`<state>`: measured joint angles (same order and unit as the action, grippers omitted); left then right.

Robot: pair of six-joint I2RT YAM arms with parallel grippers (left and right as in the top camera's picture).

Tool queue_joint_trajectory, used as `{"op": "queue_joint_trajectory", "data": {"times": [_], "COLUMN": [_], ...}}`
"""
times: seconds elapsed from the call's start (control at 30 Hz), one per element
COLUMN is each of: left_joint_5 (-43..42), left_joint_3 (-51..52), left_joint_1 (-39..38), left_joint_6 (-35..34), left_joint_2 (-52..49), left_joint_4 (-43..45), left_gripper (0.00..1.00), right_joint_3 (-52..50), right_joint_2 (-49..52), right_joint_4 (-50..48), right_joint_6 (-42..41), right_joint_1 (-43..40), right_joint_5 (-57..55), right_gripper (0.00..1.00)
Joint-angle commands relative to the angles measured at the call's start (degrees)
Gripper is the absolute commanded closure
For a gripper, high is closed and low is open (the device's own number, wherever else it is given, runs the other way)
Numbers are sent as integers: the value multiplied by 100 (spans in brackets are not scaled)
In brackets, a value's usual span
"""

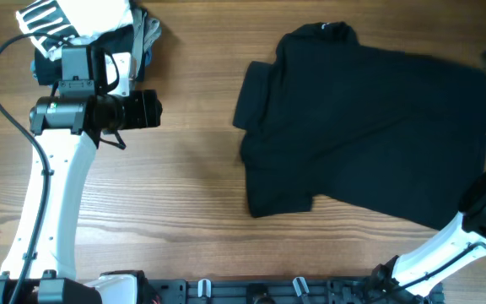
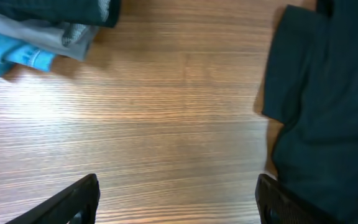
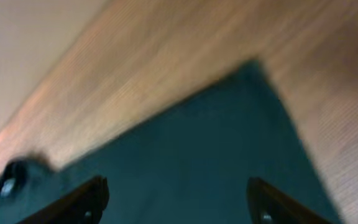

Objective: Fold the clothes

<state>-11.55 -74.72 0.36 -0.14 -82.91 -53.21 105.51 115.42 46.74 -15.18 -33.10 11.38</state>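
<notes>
Shirt (image 1: 369, 135) lies spread, unheld, on table (image 1: 184, 194); left end effector (image 2: 176, 190) and right end effector (image 3: 178, 190) both gape empty; fold pending, next move likely needs grips on an edge.

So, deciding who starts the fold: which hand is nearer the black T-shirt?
Right. The right hand hangs over the black T-shirt, near a corner; the left hand is off to its side, above bare table.
</notes>
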Motion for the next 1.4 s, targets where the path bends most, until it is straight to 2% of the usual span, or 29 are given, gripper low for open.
{"op": "queue_joint_trajectory", "data": {"times": [0.0, 0.1, 0.17, 0.23, 0.33, 0.43, 0.57, 0.67, 0.73, 0.8, 0.9, 0.93, 1.1, 1.13, 1.2, 1.27, 1.37], "left_joint_5": [-918, -1314, -1309, -1314, -1309, -1311, -1307, -1307, -1307, -1309, -1309, -1307, -1268, -1250, -1220, -1246, -1482], "left_joint_3": [24, 76, 188, 402, 769, 914, 914, 916, 916, 916, 914, 914, 680, 608, 354, -70, -1119], "left_joint_1": [-33, -251, -546, -1032, -1823, -2413, -3226, -3576, -3810, -3956, -4194, -4240, -4170, -4159, -4109, -3998, -3713], "left_joint_6": [-11, -9, 234, 538, 592, 590, 592, 570, 540, 376, 267, 269, 514, 577, 575, 546, 527], "left_joint_2": [37, -57, -168, -428, -1069, -1762, -2439, -2651, -2855, -3005, -3088, -3084, -3071, -3064, -3064, -3064, -3058], "left_joint_4": [-13, -44, -76, -111, -37, 157, 396, 448, 442, 437, 146, -98, -2037, -2203, -2433, -2621, -3204], "left_gripper": [20, 20, 21, 23, 27, 28, 25, 25, 29, 39, 92, 96, 96, 96, 69, 55, 54], "right_joint_3": [35, 35, 35, 35, 35, 35, 33, 20, 15, 13, 13, 13, 13, 13, 13, 13, 11], "right_joint_2": [-188, -190, -208, -262, -597, -1163, -2048, -2238, -2243, -2243, -2243, -2243, -2243, -2243, -2243, -2243, -2229], "right_joint_4": [713, 1764, 2374, 2997, 3482, 3521, 3683, 4039, 4094, 4074, 4011, 4006, 3910, 3899, 3880, 3880, 3880], "right_joint_6": [146, 216, 1032, 1403, 1600, 1506, 542, 597, 621, 616, 612, 603, 601, 601, 603, 601, 603], "right_joint_1": [83, 114, 181, 321, 579, 769, 850, 850, 850, 850, 850, 850, 850, 850, 850, 850, 850], "right_joint_5": [540, 758, 1578, 1805, 1810, 1801, 885, 765, 763, 765, 767, 767, 767, 765, 765, 765, 621], "right_gripper": [25, 25, 31, 32, 31, 30, 25, 25, 25, 25, 25, 26, 27, 26, 26, 26, 24]}}
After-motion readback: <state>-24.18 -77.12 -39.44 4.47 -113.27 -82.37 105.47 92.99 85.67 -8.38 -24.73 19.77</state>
